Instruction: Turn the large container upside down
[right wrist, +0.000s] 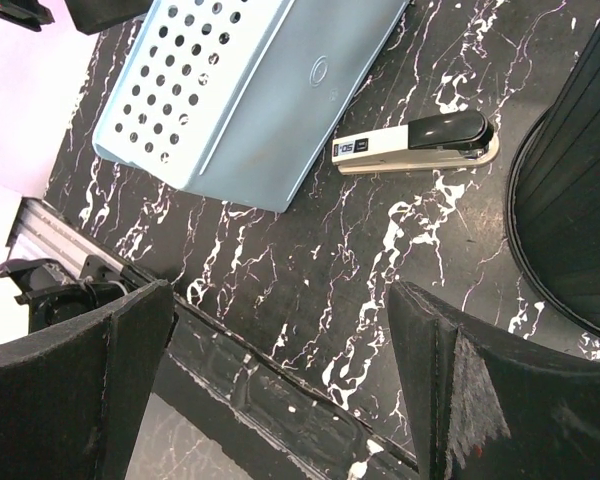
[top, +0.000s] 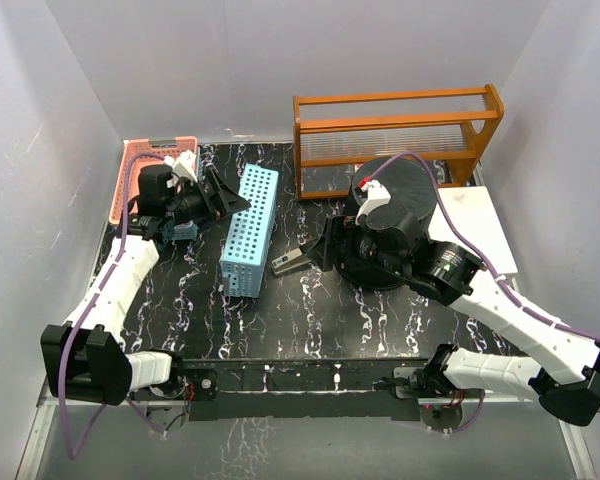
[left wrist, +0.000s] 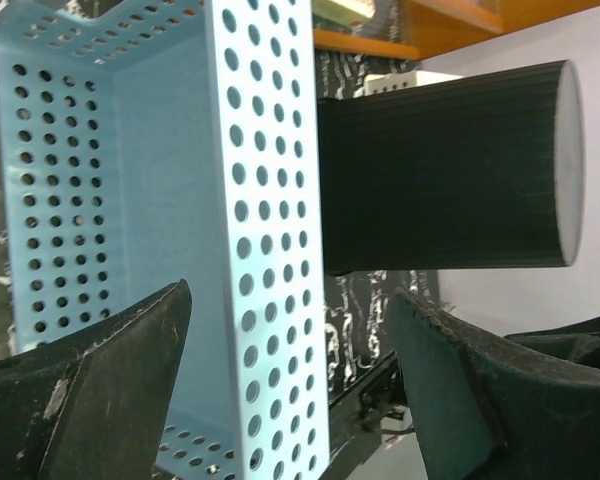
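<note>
**A:** So, where does the large container (top: 410,190) sit?

**B:** Toward the far right corner of the counter (top: 310,320), just in front of the wooden rack (top: 395,110).

**A:** Which end is up?

**B:** I cannot tell for sure. From above, the upper face looks like a flat dark disc.

**A:** And the tools?

**B:** Both are spread wide and hold nothing. The left tool (left wrist: 290,300) is near the left edge, just beside the blue basket (top: 250,228), which stands on its long side. The right tool (right wrist: 280,290) hangs over bare counter on the container's left, near a stapler (right wrist: 415,142).

**A:** How will the container handle?

**B:** Probably light. It looks like thin plastic, stiff enough to keep its shape but likely to flex under a hard squeeze. The ribbed sides should help grip, though the taper may let it slide.

**A:** Where would you take hold?

**B:** It looks too broad for one tool to span. I'd pinch the wall at its rim, or press both tools on opposite sides.
</note>
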{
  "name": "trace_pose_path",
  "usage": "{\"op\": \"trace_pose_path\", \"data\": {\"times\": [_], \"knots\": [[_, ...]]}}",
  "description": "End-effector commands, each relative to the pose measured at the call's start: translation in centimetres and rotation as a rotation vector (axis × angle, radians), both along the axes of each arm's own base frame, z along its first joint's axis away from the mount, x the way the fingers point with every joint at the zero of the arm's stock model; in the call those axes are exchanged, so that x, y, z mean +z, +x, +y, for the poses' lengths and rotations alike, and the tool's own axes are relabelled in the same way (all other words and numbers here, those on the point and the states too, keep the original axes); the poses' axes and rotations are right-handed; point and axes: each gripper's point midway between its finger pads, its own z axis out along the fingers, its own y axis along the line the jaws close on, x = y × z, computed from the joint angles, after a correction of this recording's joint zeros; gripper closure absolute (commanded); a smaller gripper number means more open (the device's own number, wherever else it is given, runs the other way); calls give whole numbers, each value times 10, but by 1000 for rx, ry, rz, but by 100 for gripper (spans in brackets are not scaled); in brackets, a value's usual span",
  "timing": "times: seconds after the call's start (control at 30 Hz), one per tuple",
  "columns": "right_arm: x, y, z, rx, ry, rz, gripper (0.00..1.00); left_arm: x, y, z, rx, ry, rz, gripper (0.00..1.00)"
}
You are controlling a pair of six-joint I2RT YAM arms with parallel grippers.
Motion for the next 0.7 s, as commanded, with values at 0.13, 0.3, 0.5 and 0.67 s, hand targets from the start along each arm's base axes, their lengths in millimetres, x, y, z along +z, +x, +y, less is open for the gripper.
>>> {"op": "trace_pose_path", "data": {"times": [0.13, 0.3, 0.5, 0.67], "knots": [[13, 3, 7, 11, 47, -26, 12, -17, -14, 24, 0, 198, 23, 35], [11, 3, 11, 18, 49, -17, 12, -17, -13, 32, 26, 238, 17, 57], [7, 3, 16, 31, 49, -4, 12, -21, -11, 37, 49, 269, 27, 100], [5, 4, 16, 31, 47, 1, 12, -20, -13, 42, 61, 202, 45, 100]]}}
